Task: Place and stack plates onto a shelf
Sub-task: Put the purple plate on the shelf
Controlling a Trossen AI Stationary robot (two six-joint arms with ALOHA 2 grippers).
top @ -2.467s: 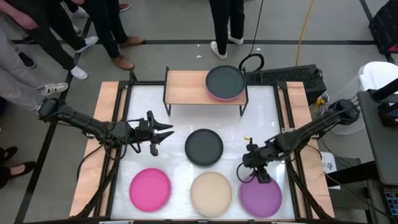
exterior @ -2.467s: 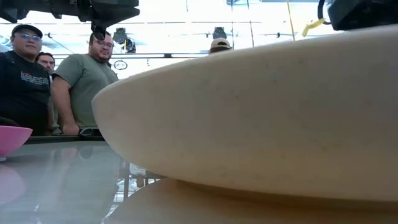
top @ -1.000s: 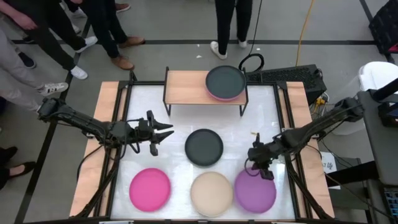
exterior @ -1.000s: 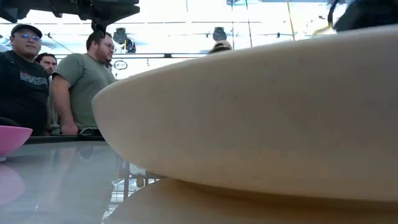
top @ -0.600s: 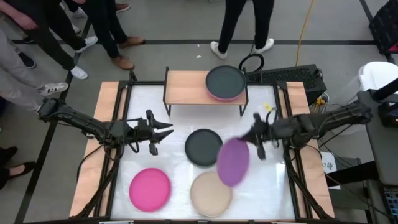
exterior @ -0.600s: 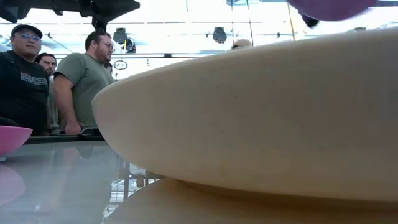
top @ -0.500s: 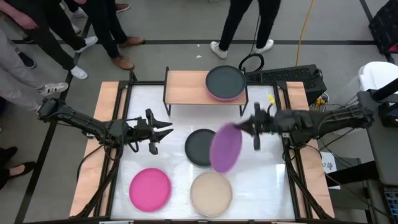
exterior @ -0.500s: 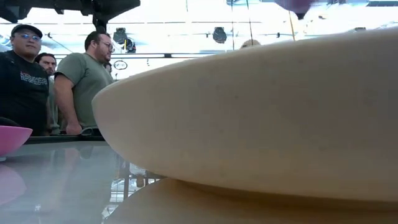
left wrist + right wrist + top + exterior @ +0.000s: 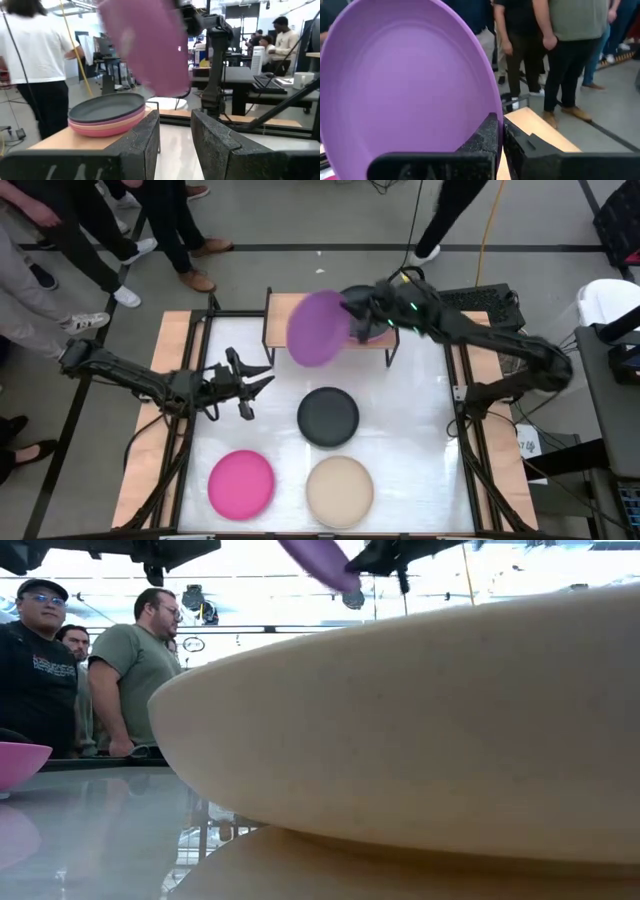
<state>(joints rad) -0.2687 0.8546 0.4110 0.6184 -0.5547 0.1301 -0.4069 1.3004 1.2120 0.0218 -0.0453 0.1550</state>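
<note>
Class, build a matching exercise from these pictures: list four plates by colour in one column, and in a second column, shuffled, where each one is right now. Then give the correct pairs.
Column 1
1. purple plate
2. cream plate
3. magenta plate
4. dark grey plate

Column 2
A. on the table, near edge, toward the left arm's side
B. held in the air by the right gripper, over the shelf
C. on the table, in the middle, alone
D. on the table, near edge, centre

Pairs: 1-B, 2-D, 3-A, 4-C
</note>
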